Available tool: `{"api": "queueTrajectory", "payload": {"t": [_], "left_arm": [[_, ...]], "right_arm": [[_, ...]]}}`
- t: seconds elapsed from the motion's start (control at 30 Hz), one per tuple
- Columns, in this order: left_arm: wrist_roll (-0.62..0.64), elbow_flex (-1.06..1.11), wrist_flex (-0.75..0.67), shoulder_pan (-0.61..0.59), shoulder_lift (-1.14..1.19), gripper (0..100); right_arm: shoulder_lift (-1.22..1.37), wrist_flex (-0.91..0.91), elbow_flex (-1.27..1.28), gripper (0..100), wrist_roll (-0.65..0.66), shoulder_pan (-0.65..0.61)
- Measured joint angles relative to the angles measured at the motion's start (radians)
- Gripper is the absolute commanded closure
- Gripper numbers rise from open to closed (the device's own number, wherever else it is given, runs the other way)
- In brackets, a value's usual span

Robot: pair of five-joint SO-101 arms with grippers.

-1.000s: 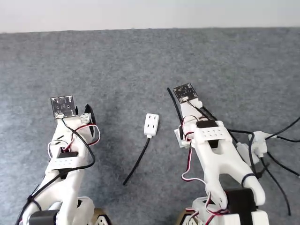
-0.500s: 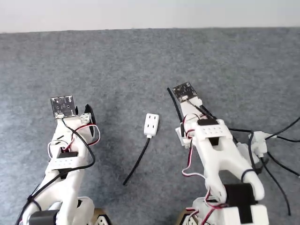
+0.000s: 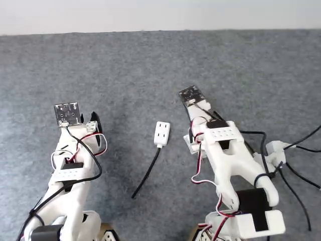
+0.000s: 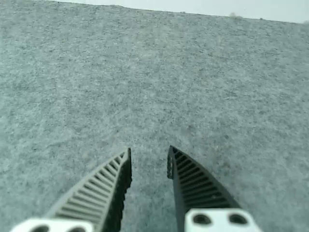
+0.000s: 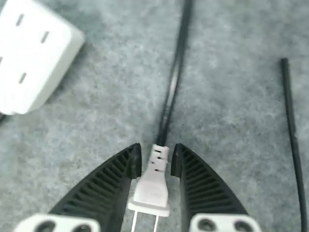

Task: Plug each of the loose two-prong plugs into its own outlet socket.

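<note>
Now, plug [image 5: 152, 181] between open fingers, right end effector [image 5: 155, 150]

The left gripper [image 4: 148, 166] hangs over grey carpet [image 4: 154, 72]. Its ribbed fingers [image 4: 108, 186] stand slightly apart. Nothing lies between them.

The right wrist view's edge is cutting off part of the outlet socket [image 5: 29, 53], and the prongs of the two-prong plug [image 5: 152, 183] are running out of frame.
</note>
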Motion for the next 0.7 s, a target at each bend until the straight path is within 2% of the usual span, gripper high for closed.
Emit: {"api": "queueTrajectory", "payload": {"t": [0.7], "left_arm": [[0.000,0.000,0.000,0.000,0.000,88]], "right_arm": [[0.011,0.005,0.000,88.3,0.000,0.002]]}}
